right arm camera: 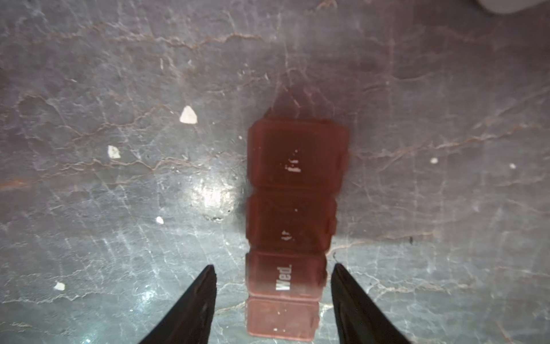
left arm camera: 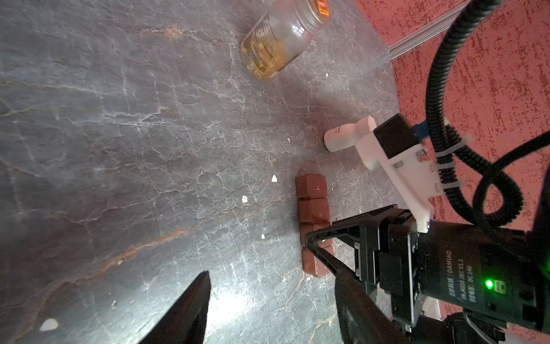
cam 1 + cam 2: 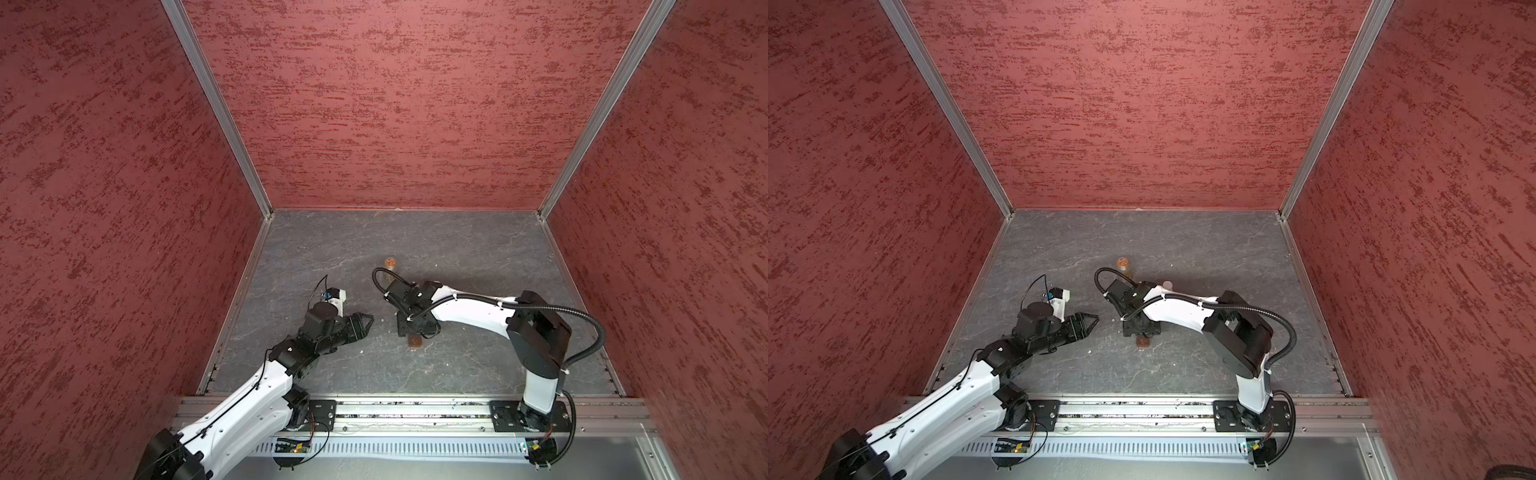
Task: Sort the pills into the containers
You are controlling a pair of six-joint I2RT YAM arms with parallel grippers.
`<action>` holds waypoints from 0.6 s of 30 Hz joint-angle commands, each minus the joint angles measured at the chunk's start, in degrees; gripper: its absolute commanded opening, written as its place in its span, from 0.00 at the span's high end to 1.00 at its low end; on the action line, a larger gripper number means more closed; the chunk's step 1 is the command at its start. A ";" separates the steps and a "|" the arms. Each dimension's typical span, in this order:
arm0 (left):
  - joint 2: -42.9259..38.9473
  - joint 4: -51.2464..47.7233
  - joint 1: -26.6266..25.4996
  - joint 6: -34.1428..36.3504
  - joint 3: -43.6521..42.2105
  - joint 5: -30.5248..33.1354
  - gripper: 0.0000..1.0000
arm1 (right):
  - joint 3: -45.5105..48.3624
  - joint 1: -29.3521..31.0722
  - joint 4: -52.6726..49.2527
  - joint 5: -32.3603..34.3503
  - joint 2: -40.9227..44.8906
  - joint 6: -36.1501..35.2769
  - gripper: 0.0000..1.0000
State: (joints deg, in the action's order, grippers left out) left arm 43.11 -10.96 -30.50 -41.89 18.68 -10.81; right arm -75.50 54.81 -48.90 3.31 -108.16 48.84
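Note:
The containers are the lidded cells of a long brown box [image 1: 293,208] lying flat on the grey table; one lid reads "Wed.". Both top views show only its near end [image 3: 414,341] [image 3: 1143,341]. My right gripper [image 1: 273,268] is open and straddles the "Wed." cell with a gap on each side. Several whitish flecks show on the table left of the box. Further left, my left gripper [image 2: 270,286] [image 3: 370,321] is open above bare table with nothing between its fingers.
A clear bottle of yellow capsules [image 2: 279,41] [image 3: 390,262] stands behind the box. A small white bottle [image 2: 345,137] [image 3: 1168,285] stands beside the right arm [image 3: 457,307]. Red walls close the table [image 3: 478,249] on three sides.

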 commanded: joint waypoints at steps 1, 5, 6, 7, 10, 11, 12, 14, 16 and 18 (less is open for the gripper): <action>-0.75 -0.30 0.77 1.37 -0.80 -1.12 0.33 | -1.91 0.15 -2.32 2.44 -1.14 1.24 0.38; -0.87 0.00 1.16 1.37 -1.10 -1.71 0.33 | -2.11 -0.05 -2.08 2.19 -1.95 1.15 0.40; -0.81 0.02 1.23 1.38 -1.16 -1.92 0.33 | -2.10 -0.14 -1.86 1.93 -2.11 1.08 0.42; -0.78 0.06 1.31 1.37 -1.05 -2.02 0.33 | -2.01 -0.22 -1.74 1.70 -2.26 1.09 0.44; -0.69 -0.20 1.52 1.52 -0.99 -2.33 0.33 | -1.83 -0.27 -1.38 1.30 -2.31 0.93 0.51; -0.71 -0.15 1.51 1.52 -0.91 -2.53 0.33 | -1.83 -0.27 -1.37 1.26 -2.15 0.89 0.53; -0.66 -0.10 1.54 1.48 -0.87 -2.76 0.33 | -1.90 -0.29 -1.37 1.32 -1.95 0.76 0.55; -0.49 0.40 1.61 1.49 -0.85 -3.21 0.33 | -1.90 -0.31 -1.53 1.47 -1.25 0.66 0.56; 0.08 1.75 1.59 1.31 -0.95 -4.28 0.34 | -1.93 -0.31 -2.01 1.88 -0.22 0.23 0.56; 1.23 4.38 1.56 0.77 -1.35 -6.02 0.34 | -1.80 -0.31 -2.59 2.19 1.21 -0.35 0.56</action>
State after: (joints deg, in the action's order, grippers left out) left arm 43.42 -10.00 -29.26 -41.54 18.35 -14.33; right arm -76.05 54.65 -49.82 3.75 -109.97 48.93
